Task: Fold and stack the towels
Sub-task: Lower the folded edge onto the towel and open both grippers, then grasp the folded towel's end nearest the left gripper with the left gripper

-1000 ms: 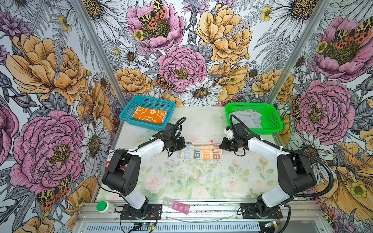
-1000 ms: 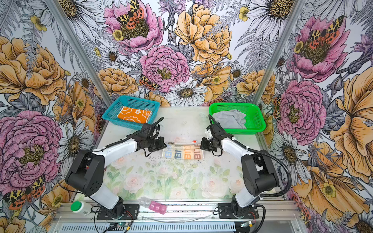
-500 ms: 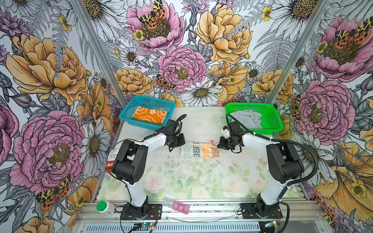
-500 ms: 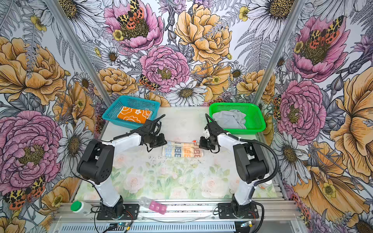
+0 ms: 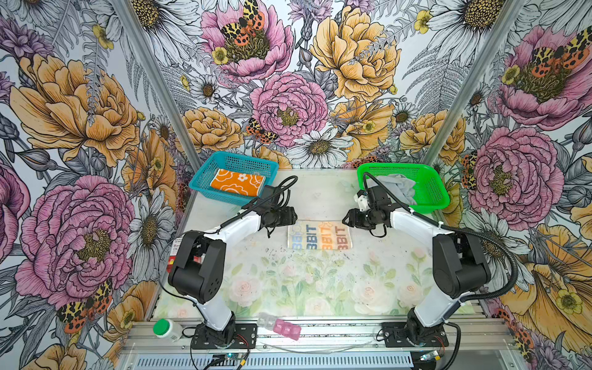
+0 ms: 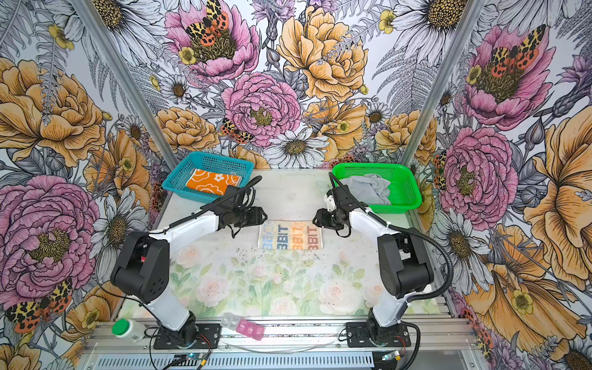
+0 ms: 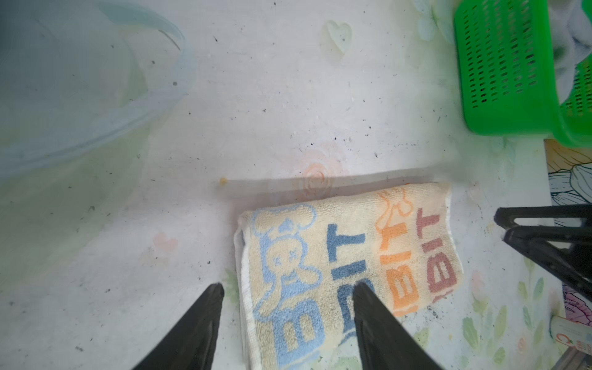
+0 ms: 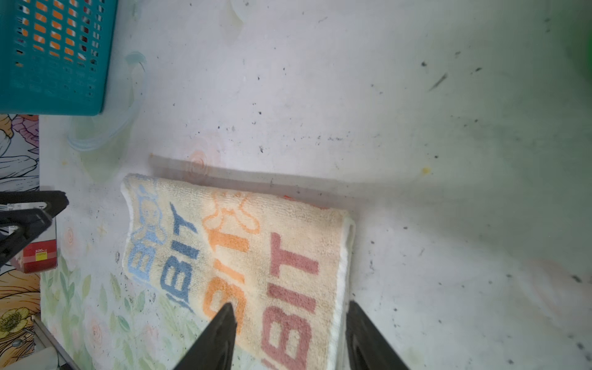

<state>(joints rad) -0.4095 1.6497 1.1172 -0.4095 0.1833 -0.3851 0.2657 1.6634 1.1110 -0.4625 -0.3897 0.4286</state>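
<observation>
Both pincers hung released: my left pincer [image 7: 288, 288] over the left edge of the striped towel [image 5: 319, 237], my right pincer [image 8: 290, 304] over its right edge, on the tabletop [image 5: 288, 282]. Far left, the orange towel [image 5: 237, 182] lay in a teal basket [image 5: 246, 158]; far right, the grey towel [image 5: 398, 189] in a green basket [image 5: 432, 198].
</observation>
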